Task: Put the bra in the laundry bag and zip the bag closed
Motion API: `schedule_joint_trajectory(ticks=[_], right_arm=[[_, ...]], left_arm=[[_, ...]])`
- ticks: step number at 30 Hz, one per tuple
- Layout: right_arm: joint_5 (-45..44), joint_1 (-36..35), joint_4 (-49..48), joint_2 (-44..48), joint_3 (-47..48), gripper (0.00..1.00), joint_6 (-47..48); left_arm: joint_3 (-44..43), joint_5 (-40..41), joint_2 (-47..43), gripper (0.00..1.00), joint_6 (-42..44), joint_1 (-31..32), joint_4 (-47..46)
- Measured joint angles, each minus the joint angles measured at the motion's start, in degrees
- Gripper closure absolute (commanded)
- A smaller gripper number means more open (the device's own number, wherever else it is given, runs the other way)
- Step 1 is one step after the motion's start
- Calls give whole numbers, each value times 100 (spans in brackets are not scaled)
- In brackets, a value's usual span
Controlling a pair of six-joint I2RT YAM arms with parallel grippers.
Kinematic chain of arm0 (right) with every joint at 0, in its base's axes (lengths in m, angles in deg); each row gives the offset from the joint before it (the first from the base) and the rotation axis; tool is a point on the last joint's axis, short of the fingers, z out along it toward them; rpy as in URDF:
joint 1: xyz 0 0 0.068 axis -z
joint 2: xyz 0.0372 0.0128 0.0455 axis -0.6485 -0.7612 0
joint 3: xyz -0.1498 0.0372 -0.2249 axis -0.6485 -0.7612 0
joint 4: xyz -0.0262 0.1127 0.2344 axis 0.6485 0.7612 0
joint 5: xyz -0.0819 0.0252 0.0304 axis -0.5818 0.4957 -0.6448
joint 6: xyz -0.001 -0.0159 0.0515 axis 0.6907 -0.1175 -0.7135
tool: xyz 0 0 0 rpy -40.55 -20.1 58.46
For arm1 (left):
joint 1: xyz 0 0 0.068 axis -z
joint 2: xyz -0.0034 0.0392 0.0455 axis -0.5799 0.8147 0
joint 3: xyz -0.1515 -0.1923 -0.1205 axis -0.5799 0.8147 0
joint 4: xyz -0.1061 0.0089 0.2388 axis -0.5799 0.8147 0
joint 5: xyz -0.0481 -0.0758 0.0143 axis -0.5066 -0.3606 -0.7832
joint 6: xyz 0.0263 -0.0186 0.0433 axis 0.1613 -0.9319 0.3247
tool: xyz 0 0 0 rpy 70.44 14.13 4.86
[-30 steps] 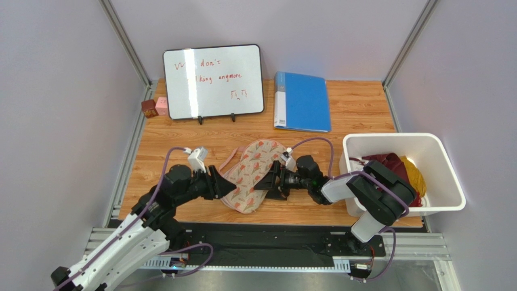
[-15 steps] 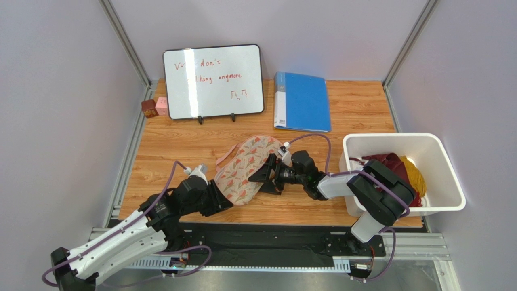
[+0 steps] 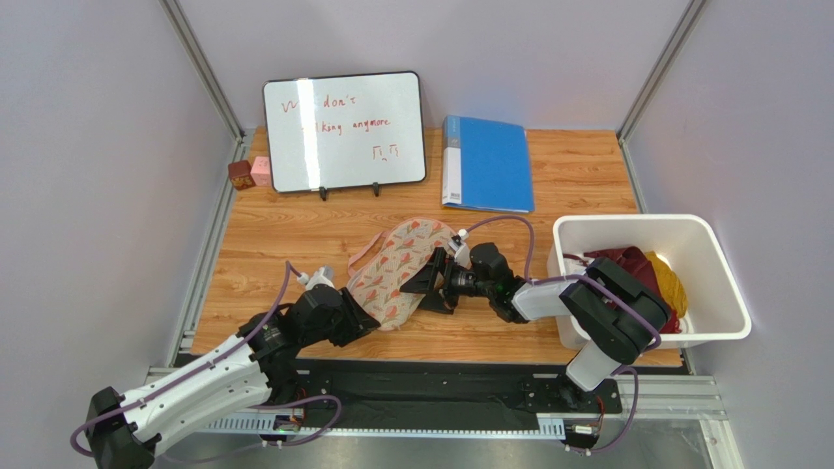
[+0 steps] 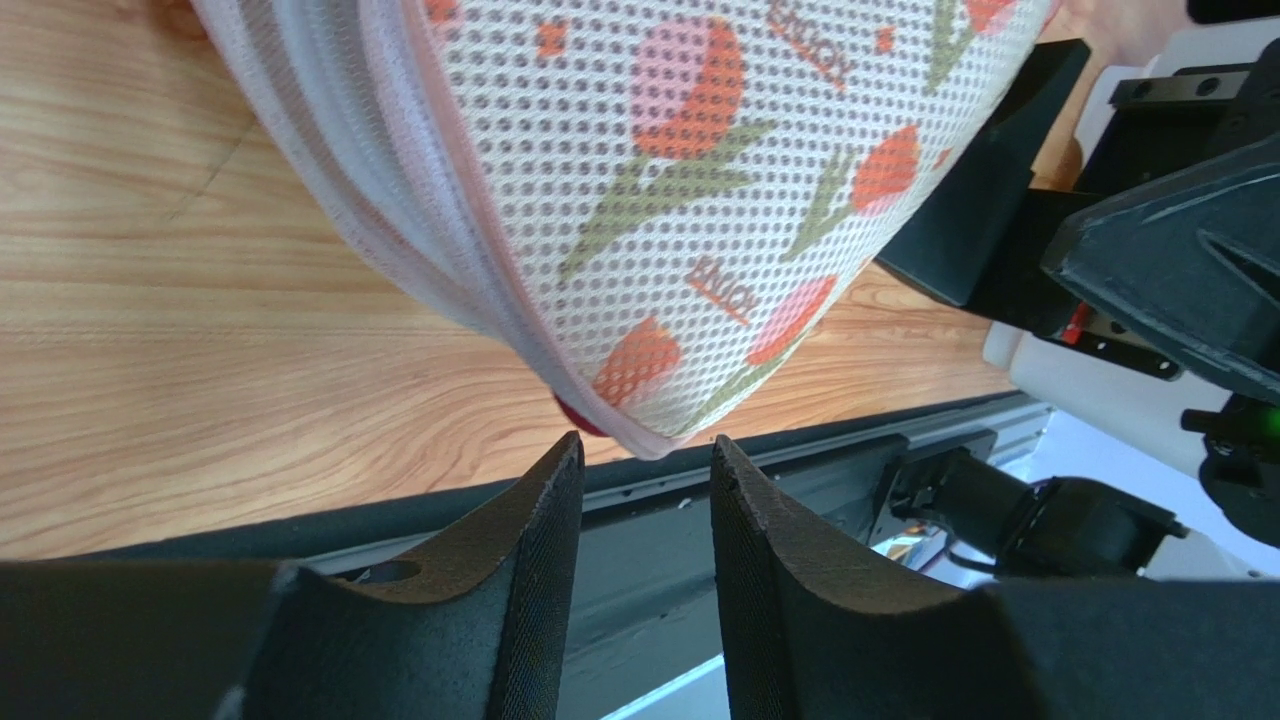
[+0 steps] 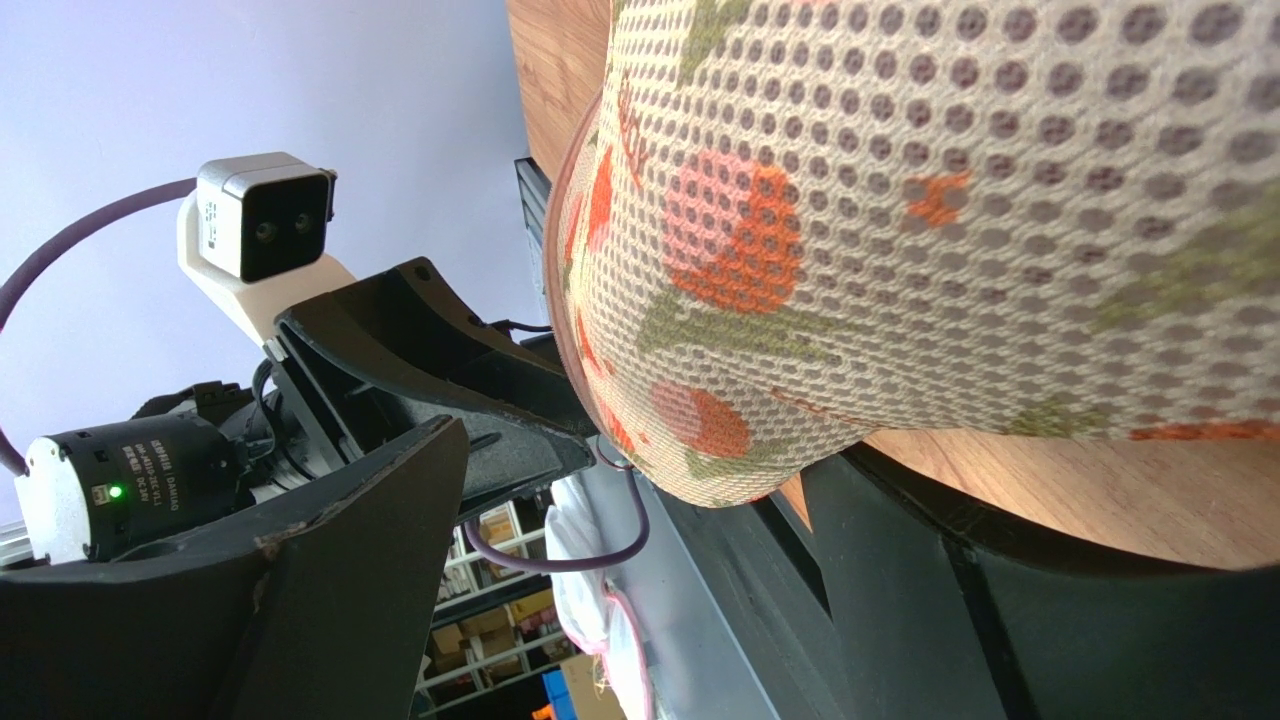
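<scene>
The laundry bag (image 3: pixel 399 272), a cream mesh pouch with a red flower print, lies slanted on the table between both grippers. My left gripper (image 3: pixel 362 315) is open a little and empty, and the bag's near tip (image 4: pixel 646 428) sits just past its fingertips (image 4: pixel 529 525). A dark red sliver (image 4: pixel 579 414) shows under that tip. The rest of the bra is hidden. My right gripper (image 3: pixel 423 288) is wide open at the bag's right edge. In the right wrist view the bag (image 5: pixel 932 225) bulges between its spread fingers (image 5: pixel 353 570).
A white bin (image 3: pixel 719 298) at the right holds heaped red and yellow clothes (image 3: pixel 641 269). A whiteboard (image 3: pixel 343 129), a blue folder (image 3: pixel 486 163) and two small blocks (image 3: pixel 251 173) stand at the back. The black rail (image 3: pixel 440 376) runs along the table's near edge.
My left gripper has come down to the bag's near tip. The bag and my right gripper shifted slightly left, then stayed still.
</scene>
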Motion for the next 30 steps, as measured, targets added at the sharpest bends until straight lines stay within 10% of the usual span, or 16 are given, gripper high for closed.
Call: schedule_joint_trajectory(ticks=[17,21,30], right_arm=[[-20,-37,46,0,0,13,-11],[-42,-83,87,0,-7,13,-87],[-90,-151,83,103,-284,10,-341]], left_arm=[[111,341,120,72,-188,0,-358],[162,549,160,100,-181,0,-448],[544,1161,68,100,-133,0,-767]])
